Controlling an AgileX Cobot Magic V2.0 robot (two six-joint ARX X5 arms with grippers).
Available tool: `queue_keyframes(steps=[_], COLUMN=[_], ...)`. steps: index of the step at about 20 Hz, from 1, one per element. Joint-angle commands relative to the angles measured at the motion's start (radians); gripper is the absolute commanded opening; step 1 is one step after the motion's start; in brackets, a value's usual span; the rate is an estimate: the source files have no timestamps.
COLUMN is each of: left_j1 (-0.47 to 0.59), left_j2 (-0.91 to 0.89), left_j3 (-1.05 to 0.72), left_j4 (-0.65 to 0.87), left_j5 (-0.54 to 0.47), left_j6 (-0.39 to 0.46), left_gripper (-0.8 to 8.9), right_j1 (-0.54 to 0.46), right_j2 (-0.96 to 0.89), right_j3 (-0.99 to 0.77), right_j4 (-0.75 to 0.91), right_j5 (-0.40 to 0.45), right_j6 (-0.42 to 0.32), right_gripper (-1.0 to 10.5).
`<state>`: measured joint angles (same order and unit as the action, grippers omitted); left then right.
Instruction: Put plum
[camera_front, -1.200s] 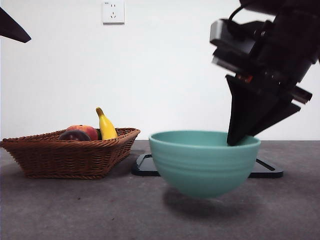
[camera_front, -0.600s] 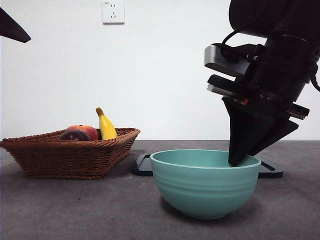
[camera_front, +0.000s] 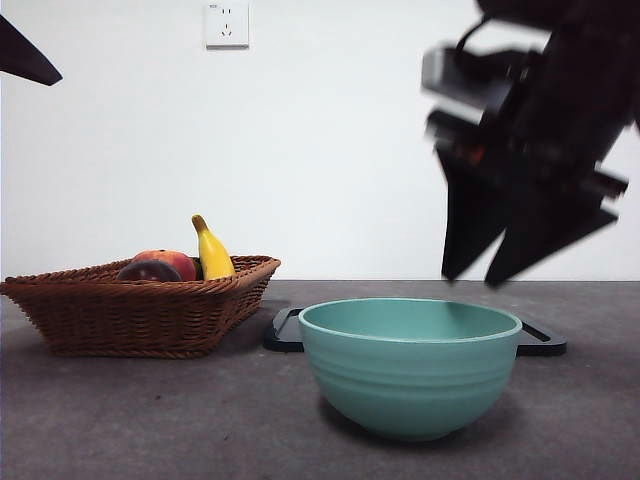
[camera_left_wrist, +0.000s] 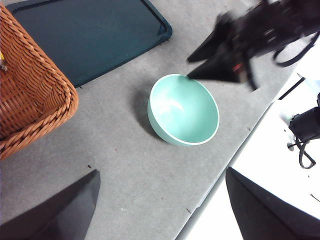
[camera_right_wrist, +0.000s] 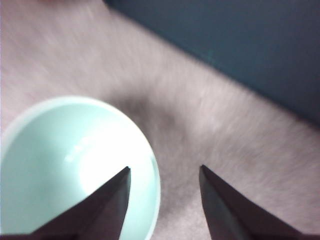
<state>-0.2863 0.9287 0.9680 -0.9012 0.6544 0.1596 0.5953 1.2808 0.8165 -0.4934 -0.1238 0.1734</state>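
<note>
Plum (camera_front: 148, 271) lies in the basket (camera_front: 140, 315), well apart from the empty, parted right claw (camera_front: 472, 280).

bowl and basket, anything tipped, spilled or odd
Nothing stands out. The teal bowl sits upright and empty on the table; the basket sits level with the plum inside. The right hand hangs open above the bowl.

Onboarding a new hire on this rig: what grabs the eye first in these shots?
The teal bowl stands empty on the grey table, front and centre. Just above its right rim hangs the right end effector, big, dark and motion-blurred, jaws open and holding nothing. At the left sits the wicker basket with the plum, a red-orange fruit and a banana; the left end effector waits open, well clear of the bowl.
</note>
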Motion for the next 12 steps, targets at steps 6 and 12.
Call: queue_keyframes(steps=[6,12], left_j1=[-0.004,-0.004], left_j2=[0.006,0.006], left_j3=[0.024,0.024], left_j4=[0.004,0.003], left_j5=[0.005,0.005], left_j6=[0.012,0.011], left_gripper=[4.02,4.02], right_j1=[0.003,0.003], right_j2=[-0.26,-0.442], right_j3=[0.035,0.035], right_j4=[-0.085,-0.189], right_j5=[-0.07,-0.204], right_j6=[0.009,0.009], right_gripper=[2.2,2.2])
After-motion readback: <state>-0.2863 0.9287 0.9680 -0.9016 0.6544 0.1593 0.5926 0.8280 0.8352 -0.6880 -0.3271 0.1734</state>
